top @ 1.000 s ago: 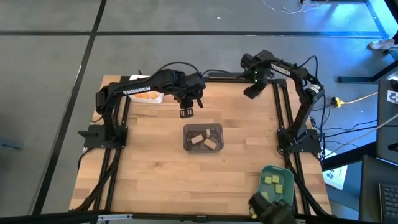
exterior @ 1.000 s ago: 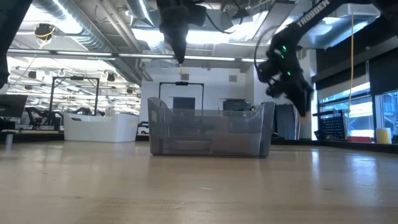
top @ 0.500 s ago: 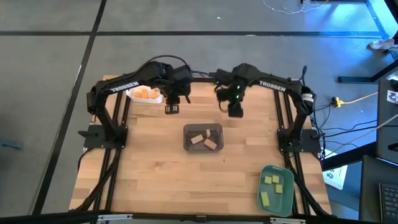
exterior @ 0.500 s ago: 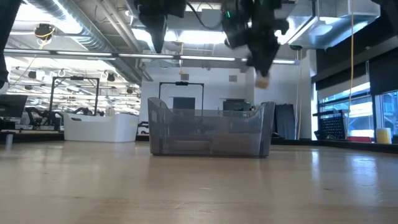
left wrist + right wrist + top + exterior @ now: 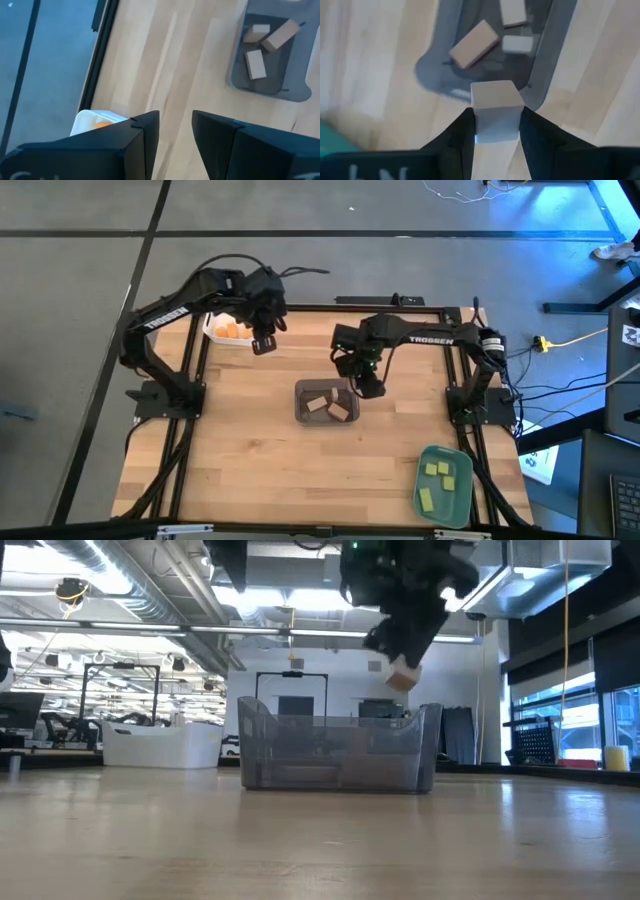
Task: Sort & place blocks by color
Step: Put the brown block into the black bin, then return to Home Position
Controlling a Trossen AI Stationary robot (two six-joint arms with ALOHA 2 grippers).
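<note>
From above, the right gripper (image 5: 371,387) hung over the grey tray (image 5: 326,401). Right wrist view: its fingers pinched a tan block (image 5: 496,111), with no clear long axis. Left wrist view: the left gripper (image 5: 175,131) stood spread, empty, near the white tray (image 5: 95,120).

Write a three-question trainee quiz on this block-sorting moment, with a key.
1. True or false: the right gripper holds a tan block.
2. Which tray does it hover over? A) white tray B) grey tray C) teal tray
3. Fill in: the left gripper is beside the white tray and carries ____.

Key: 1 true; 2 B; 3 nothing.
</note>
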